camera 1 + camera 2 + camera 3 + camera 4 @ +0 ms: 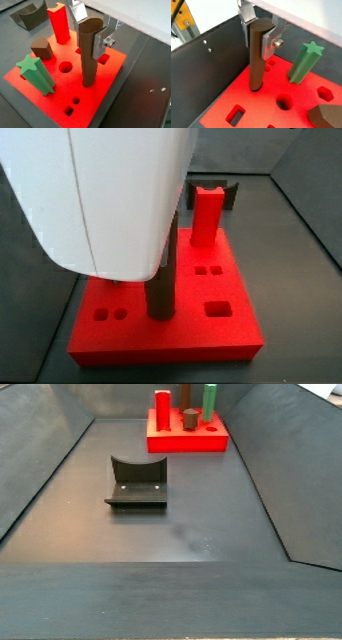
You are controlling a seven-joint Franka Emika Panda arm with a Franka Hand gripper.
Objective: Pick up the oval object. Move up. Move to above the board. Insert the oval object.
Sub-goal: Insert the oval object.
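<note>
The oval object (89, 52) is standing upright as a tall, dark brown rod with a rounded top, its lower end sitting at the top face of the board (100, 102) near one edge. In both wrist views the gripper (261, 31) is clasping its upper part (256, 55), the silver jaws pressing against its sides. The board is lying flat as a thick, bright red block with round, square and paired small holes, resting at the far end of the dark floor (187, 442).
</note>
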